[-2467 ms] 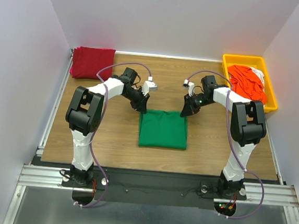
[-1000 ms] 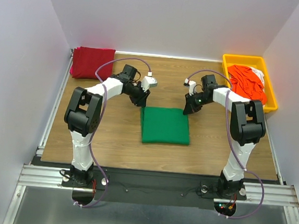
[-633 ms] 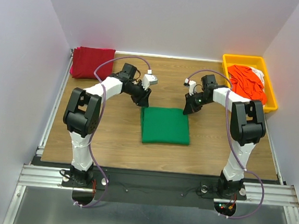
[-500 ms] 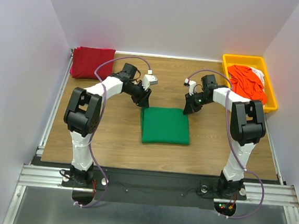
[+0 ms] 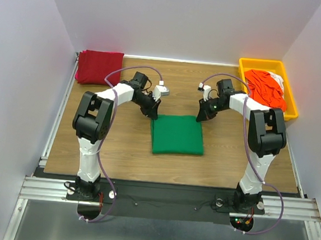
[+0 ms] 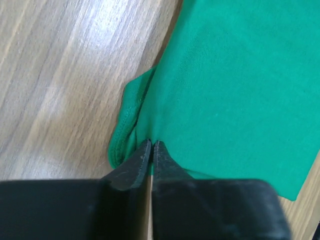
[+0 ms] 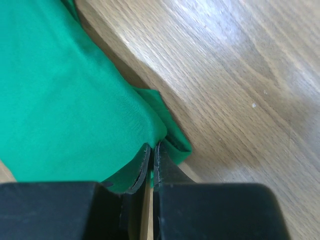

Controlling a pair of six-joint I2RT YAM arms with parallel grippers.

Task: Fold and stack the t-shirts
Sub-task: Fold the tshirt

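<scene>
A bright green t-shirt (image 5: 177,135), folded into a square, lies flat mid-table. My left gripper (image 5: 153,115) sits at its far left corner. In the left wrist view the left gripper (image 6: 151,143) has its jaws pressed together on the edge of the green cloth (image 6: 235,75), beside a curled hem. At the far right corner my right gripper (image 5: 200,117) is low over the wood. The right wrist view shows the right gripper (image 7: 151,146) shut, pinching a fold of the green cloth (image 7: 60,100). A folded dark red t-shirt (image 5: 99,66) lies at the far left corner.
A yellow tray (image 5: 261,64) stands at the far right, holding a crumpled orange-red t-shirt (image 5: 267,88) with a bit of white cloth (image 5: 278,78) behind it. White walls close in the table on three sides. Bare wood surrounds the green shirt.
My left gripper has come down and towards the shirt's far left corner, and its jaws have closed on the cloth. The right arm and the green shirt have stayed put over the last second.
</scene>
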